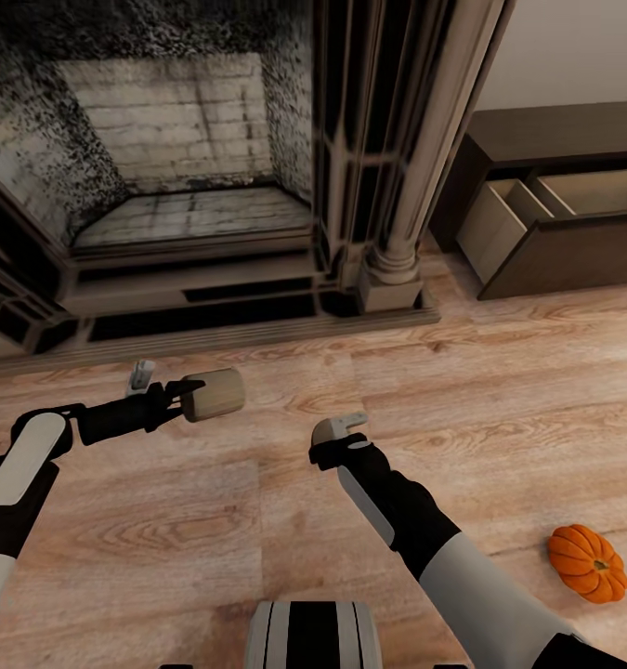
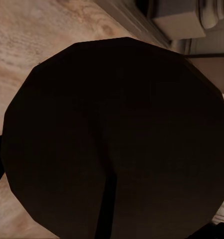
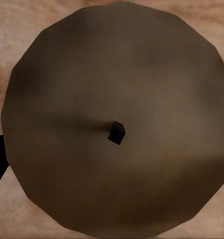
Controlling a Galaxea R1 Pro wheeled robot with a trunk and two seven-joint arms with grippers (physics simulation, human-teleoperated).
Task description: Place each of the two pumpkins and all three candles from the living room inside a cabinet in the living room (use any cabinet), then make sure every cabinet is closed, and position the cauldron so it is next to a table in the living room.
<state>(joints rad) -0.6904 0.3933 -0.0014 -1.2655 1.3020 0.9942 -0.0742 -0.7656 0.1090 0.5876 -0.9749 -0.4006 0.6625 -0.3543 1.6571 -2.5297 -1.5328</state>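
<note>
Both wrist cams are basically staring at candles, left gripper [image 1: 185, 398] pinching one candle [image 1: 215, 394], right gripper's [image 1: 343, 429] fingers I can't tell, so roll steady toward the open cabinet [image 1: 573, 209] drawer; pumpkin [image 1: 588, 562] waits on the floor.

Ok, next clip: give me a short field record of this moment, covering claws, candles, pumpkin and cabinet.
left claw: shut on first candle, held sideways above the floor
right claw: grip unclear; second candle has its wick end close before the wrist camera
pumpkin: on the floor at the robot's right, untouched
cabinet: drawer open, pale inside, visible part holds nothing
fireplace: ahead, left of the cabinet
</note>
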